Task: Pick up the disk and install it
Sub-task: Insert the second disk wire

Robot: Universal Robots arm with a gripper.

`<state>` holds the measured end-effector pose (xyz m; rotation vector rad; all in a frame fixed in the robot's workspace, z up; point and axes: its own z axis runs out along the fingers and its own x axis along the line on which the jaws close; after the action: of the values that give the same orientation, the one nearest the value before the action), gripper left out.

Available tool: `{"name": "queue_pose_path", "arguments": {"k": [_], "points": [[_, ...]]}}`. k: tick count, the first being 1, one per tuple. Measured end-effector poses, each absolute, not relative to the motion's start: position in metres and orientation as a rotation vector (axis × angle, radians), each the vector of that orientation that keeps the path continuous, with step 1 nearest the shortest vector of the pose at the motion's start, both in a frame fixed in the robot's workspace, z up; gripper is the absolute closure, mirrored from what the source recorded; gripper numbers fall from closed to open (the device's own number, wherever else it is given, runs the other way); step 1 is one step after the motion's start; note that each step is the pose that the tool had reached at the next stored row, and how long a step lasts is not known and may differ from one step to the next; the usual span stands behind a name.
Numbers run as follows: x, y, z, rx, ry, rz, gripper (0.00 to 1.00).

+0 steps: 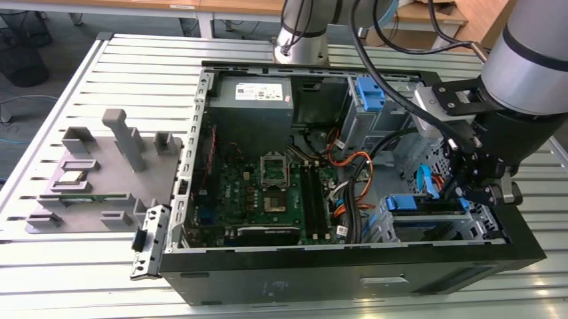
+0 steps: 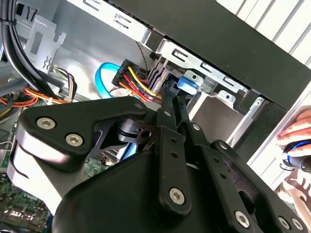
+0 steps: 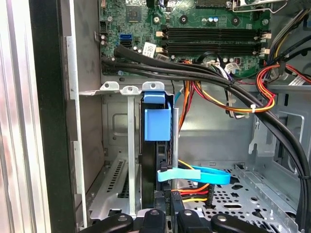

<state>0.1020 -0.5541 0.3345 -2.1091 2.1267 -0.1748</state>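
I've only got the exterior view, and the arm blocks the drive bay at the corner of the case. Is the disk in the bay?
Observer: Yes. In the first wrist view the disk stands on edge inside the bay, alongside a metal guide, straight ahead of the gripper.
Operator: Any cable close to it?
Observer: A flat blue cable crosses the disk's edge, between its blue tab and the gripper.
Operator: Anything outside the case?
Observer: In the second wrist view a person's hand is beyond the black case wall.
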Motion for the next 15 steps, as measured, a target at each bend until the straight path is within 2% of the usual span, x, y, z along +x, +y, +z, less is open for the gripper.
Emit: {"name": "queue_pose_path", "arguments": {"k": [15], "points": [[0.1016,-0.5544,0.3315,-2.103,2.133,-0.175,0.83]]}}
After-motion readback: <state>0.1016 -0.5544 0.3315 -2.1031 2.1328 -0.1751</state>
